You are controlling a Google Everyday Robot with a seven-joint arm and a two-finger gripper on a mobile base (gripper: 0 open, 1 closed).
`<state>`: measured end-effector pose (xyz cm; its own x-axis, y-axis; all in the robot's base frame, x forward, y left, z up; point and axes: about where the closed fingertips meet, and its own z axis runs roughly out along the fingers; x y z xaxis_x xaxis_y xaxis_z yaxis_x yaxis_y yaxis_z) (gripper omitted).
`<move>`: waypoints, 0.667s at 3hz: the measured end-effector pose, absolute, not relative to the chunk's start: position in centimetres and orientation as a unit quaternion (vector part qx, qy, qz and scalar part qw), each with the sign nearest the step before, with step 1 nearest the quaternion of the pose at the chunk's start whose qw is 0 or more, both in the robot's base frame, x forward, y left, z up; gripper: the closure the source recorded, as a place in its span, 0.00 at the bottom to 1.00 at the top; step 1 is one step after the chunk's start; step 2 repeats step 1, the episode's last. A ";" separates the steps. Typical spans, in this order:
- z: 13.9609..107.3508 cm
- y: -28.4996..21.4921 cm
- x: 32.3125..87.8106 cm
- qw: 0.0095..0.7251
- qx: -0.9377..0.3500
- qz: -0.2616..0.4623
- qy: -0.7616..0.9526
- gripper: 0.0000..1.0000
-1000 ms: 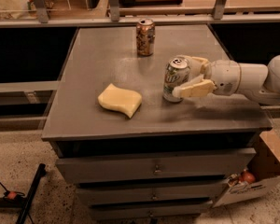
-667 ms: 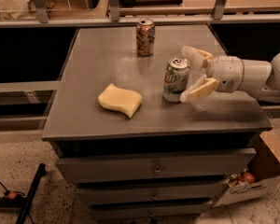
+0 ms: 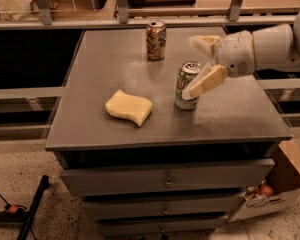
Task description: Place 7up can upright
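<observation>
The 7up can point(image 3: 182, 86), silver-white with green lettering, stands upright on the grey cabinet top point(image 3: 110, 64), right of centre. My gripper point(image 3: 191, 67) reaches in from the right and is open. Its near finger point(image 3: 206, 81) lies across the can's right side and partly hides it. Its far finger point(image 3: 204, 43) is behind and above the can, apart from it. The can stands on its own, with the jaws spread wider than it is.
An orange-brown patterned can point(image 3: 156, 40) stands upright at the back of the cabinet top. A yellow sponge point(image 3: 129, 107) lies left of the 7up can. Drawers point(image 3: 165, 181) are below the top. A cardboard box point(image 3: 285, 184) sits on the floor at the right. A rail point(image 3: 140, 21) runs behind.
The gripper has stayed open, risen slightly and turned at the 7up can. The can stays upright in the same spot.
</observation>
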<state>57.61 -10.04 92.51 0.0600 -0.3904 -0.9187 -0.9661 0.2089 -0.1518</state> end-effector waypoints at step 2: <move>93.6 -11.1 57.7 0.446 -0.556 0.248 0.656 0.00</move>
